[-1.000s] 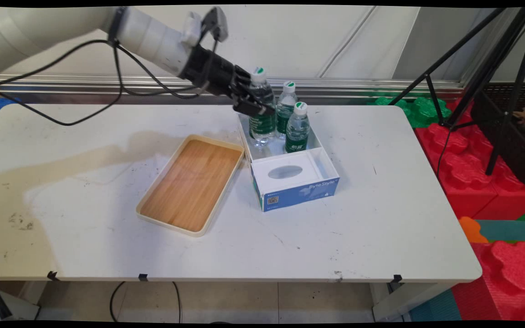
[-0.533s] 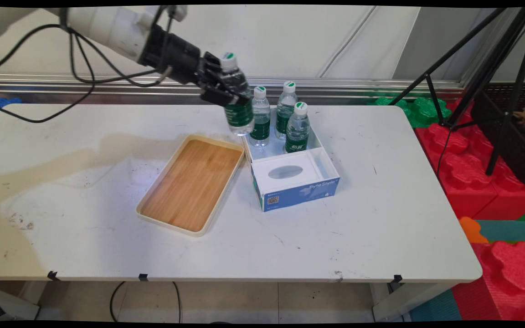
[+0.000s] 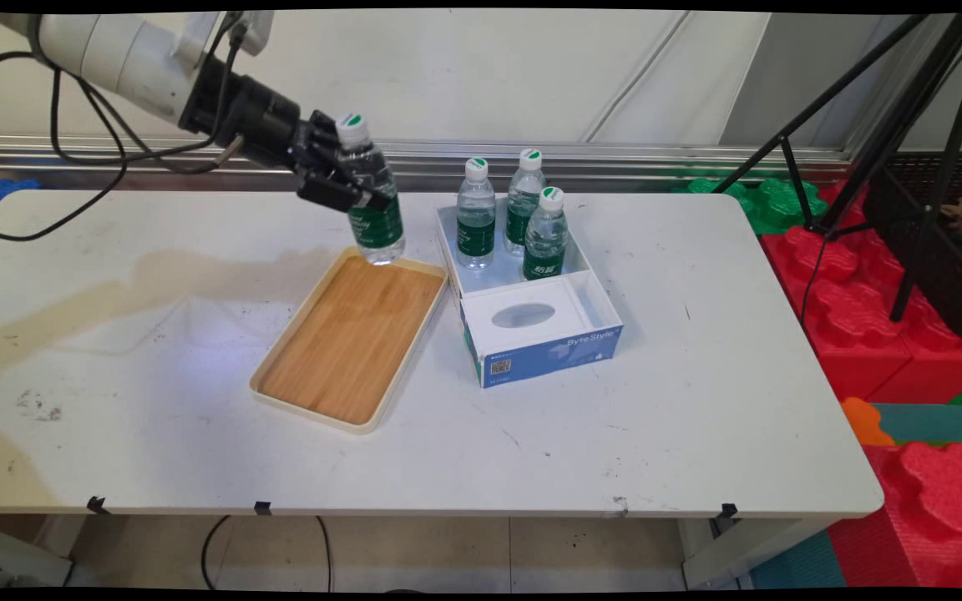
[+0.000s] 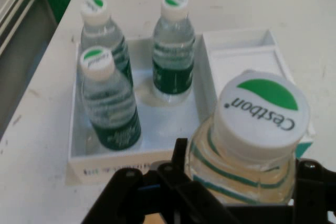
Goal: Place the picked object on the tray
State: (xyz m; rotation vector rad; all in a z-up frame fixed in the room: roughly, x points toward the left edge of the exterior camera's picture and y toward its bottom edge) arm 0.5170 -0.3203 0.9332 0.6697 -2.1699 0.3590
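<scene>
A water bottle (image 3: pixel 374 204) with a green label and a white cap is clamped between the fingers of the claw (image 3: pixel 346 185). The bottle is held slightly tilted, clear of the worktop (image 3: pixel 155 334), above the far end of a wooden tray (image 3: pixel 351 338). Just right of the tray, a white box (image 3: pixel 531 309) with a blue near face is placed on the worktop. Three more bottles (image 3: pixel 476 213) are seen upright in the far compartment of the box. In the hand view, the held bottle's cap (image 4: pixel 262 109) is marked "Cestbon", and the three bottles (image 4: pixel 108 104) are visible beyond it.
</scene>
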